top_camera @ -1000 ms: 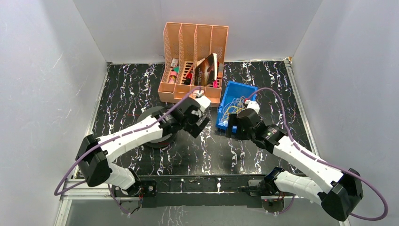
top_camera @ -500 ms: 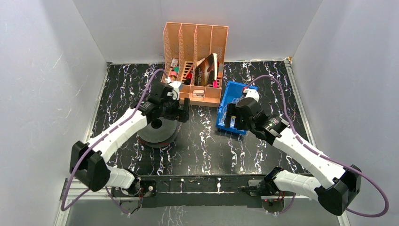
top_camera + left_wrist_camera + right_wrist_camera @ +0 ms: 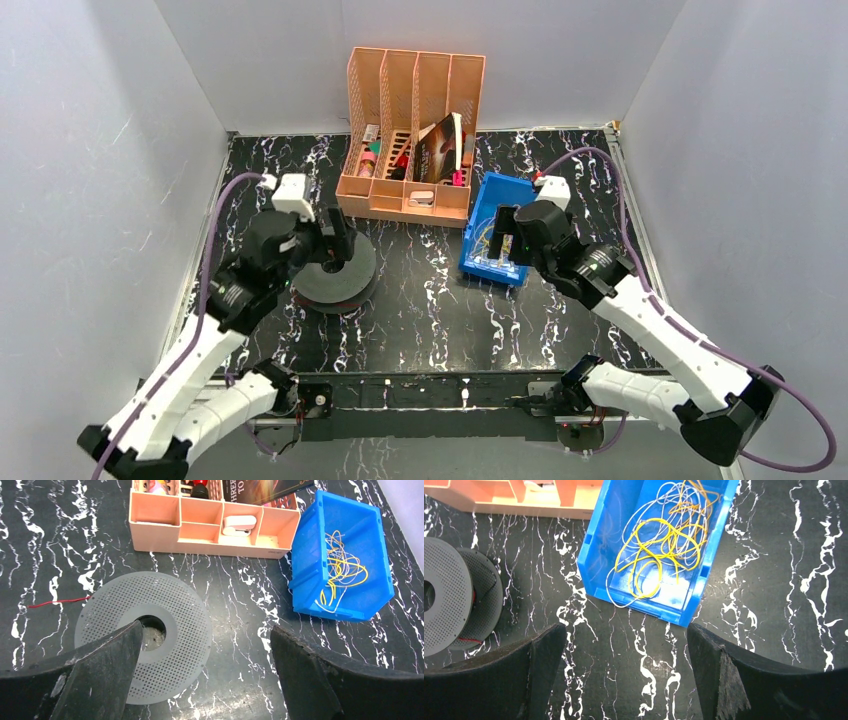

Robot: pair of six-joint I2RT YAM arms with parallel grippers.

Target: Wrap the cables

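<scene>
Grey walls [image 3: 90, 150] enclose a black marbled counter [image 3: 430, 300] bearing spool [image 3: 185, 625], organizer [image 3: 210, 547] and bin [image 3: 305, 570] of cables [image 3: 659, 545]; left fingers [image 3: 100, 675] and right fingers [image 3: 734, 680] stand apart.

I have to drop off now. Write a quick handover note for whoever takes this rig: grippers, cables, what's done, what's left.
Left gripper: open, empty, above the grey spool.
Right gripper: open, empty, over the blue bin.
Cables: yellow and white tangle loose in the bin; one red cable trails from the spool onto the table.
Done: nothing picked from the bin.
Left: lift cables out, wind them on the spool.
</scene>
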